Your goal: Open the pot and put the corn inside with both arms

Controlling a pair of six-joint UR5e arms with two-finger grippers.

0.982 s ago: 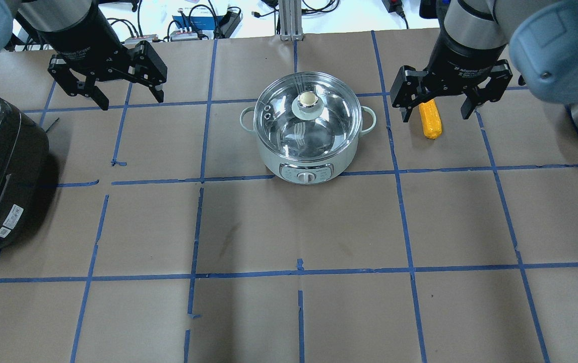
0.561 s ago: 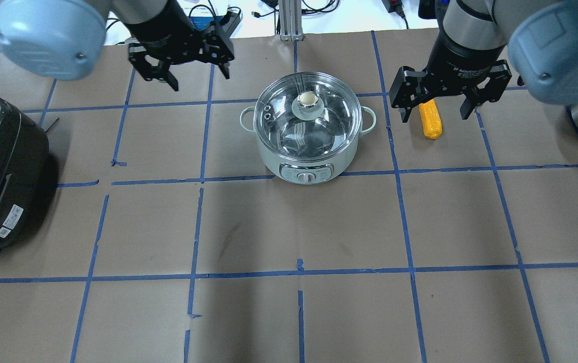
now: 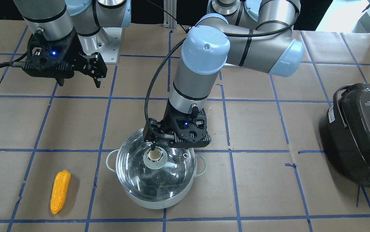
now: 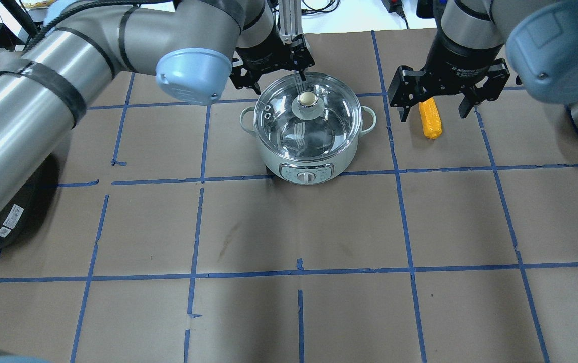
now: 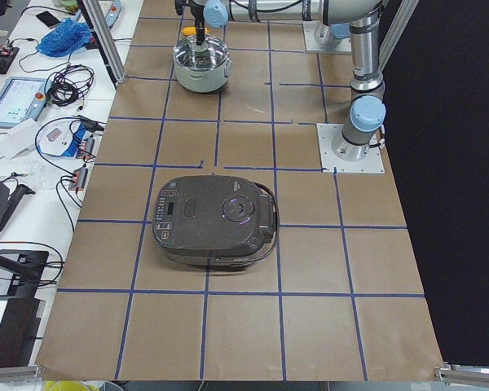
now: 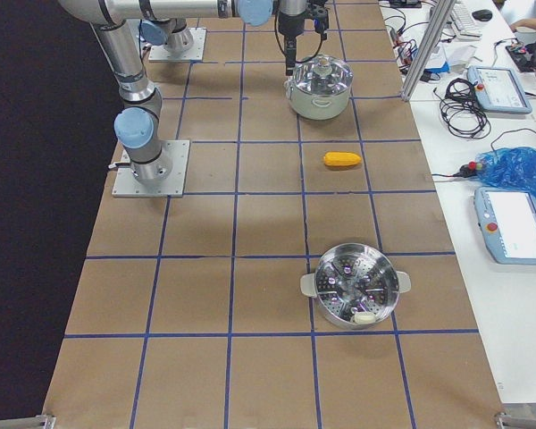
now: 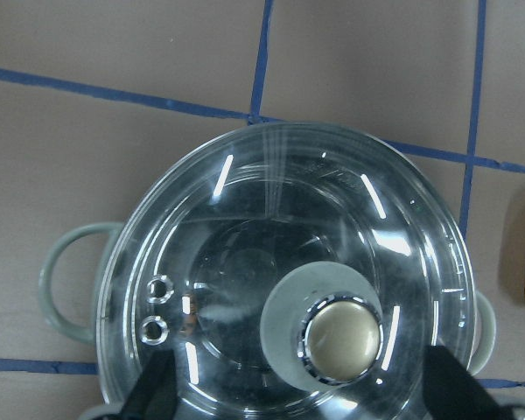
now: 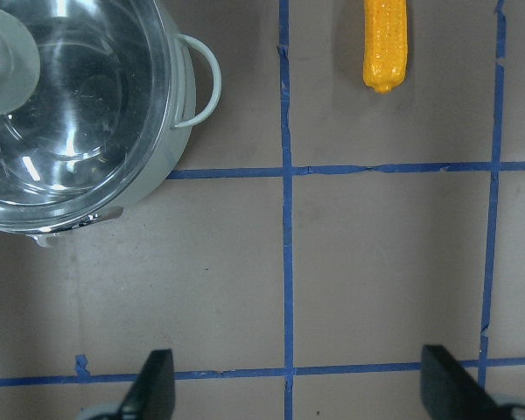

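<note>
Holding everything, desk [image 4: 319, 227]: brown paper marked into squares by blue tape.
Left arm [image 4: 42, 101]: stretched over to the pot, wrist pointing down above it.
Right arm [image 4: 546, 45]: wrist pointing down over bare desk, on the robot's side of the corn.
Rice cooker [image 3: 362, 129]: dark, shut, at the desk's left end, well apart from the pot.
Steamer [image 6: 344, 273]: steel, at the right end, well apart from the corn.
Pot [image 4: 289, 164]: mint-green, upright mid-desk, dial facing the robot.
Lid [image 4: 319, 126]: clear glass, seated on the pot.
Corn [image 3: 59, 191]: lies flat on the desk to the pot's right, apart from it, touched by nothing.
Left fingers [image 7: 153, 389]: apart, over the lid, the knob lying between them in the wrist view; contact with it cannot be told.
Right fingers [image 8: 153, 389]: apart, holding nothing.
Knob [image 4: 308, 99]: pale base, brass-coloured cap, at the lid's centre.
</note>
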